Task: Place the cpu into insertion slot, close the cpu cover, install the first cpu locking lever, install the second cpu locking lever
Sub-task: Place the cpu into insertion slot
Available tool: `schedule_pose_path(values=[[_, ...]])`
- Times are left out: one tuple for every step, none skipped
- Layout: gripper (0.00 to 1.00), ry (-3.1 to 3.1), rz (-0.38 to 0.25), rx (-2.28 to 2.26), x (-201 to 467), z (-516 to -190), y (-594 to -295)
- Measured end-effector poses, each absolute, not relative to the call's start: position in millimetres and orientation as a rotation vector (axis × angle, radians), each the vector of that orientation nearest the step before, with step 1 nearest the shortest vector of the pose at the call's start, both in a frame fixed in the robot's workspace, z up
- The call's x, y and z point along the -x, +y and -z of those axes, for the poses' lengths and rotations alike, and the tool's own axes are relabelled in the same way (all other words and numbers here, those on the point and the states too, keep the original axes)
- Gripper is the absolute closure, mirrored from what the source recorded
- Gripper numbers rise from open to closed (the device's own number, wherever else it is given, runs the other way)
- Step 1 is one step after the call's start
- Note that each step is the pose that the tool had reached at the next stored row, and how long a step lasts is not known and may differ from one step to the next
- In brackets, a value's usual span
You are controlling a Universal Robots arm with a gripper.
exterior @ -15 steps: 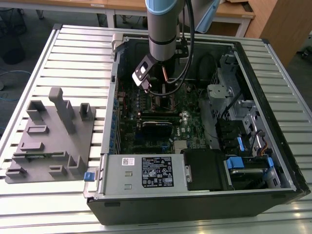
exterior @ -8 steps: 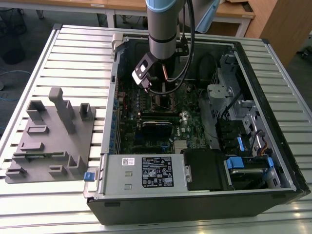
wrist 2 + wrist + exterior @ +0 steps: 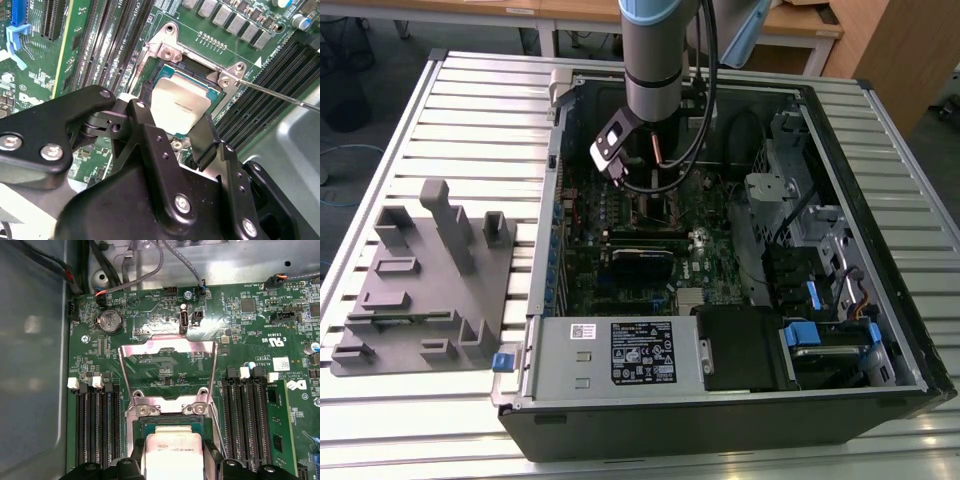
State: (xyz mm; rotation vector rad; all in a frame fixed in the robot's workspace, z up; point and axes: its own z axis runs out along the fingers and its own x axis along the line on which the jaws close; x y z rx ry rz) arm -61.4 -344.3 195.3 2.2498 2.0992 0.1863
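Clamping with the gripper on two opposite edges of the cpu. Holding it right over the insertion slot, mid green circuit board, between memory slot banks. With cpu cover hinged open just beyond.

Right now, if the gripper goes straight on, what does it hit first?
Likely the dark-framed square insertion slot, directly beyond the flat grey square cpu that the gripper holds; depth is unclear.
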Motion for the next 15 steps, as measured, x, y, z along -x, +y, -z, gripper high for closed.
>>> schedule_pose_path(values=[[0.46,2.099,-0.186,-2.250,61.4,-195.3,-344.3],[0.46,2.099,-0.187,-2.250,60.8,-195.1,-344.2],[0.46,2.099,-0.187,-2.250,60.4,-195.1,-344.3],[0.46,2.099,-0.186,-2.250,60.2,-195.1,-344.3],[0.46,2.099,-0.186,-2.250,60.2,-195.1,-344.3],[0.46,2.099,-0.186,-2.250,60.1,-195.1,-344.2],[0.46,2.099,-0.186,-2.250,60.1,-195.0,-344.2],[0.46,2.099,-0.186,-2.250,60.1,-194.9,-344.2],[0.46,2.099,-0.187,-2.250,60.0,-194.6,-344.2],[0.46,2.099,-0.187,-2.250,60.0,-194.2,-344.2],[0.46,2.099,-0.187,-2.250,60.1,-193.9,-344.2],[0.46,2.099,-0.186,-2.250,60.1,-193.7,-344.3],[0.46,2.099,-0.186,-2.250,60.1,-193.4,-344.3],[0.46,2.099,-0.186,-2.250,60.1,-193.1,-344.3],[0.46,2.099,-0.186,-2.250,60.1,-192.9,-344.3]])
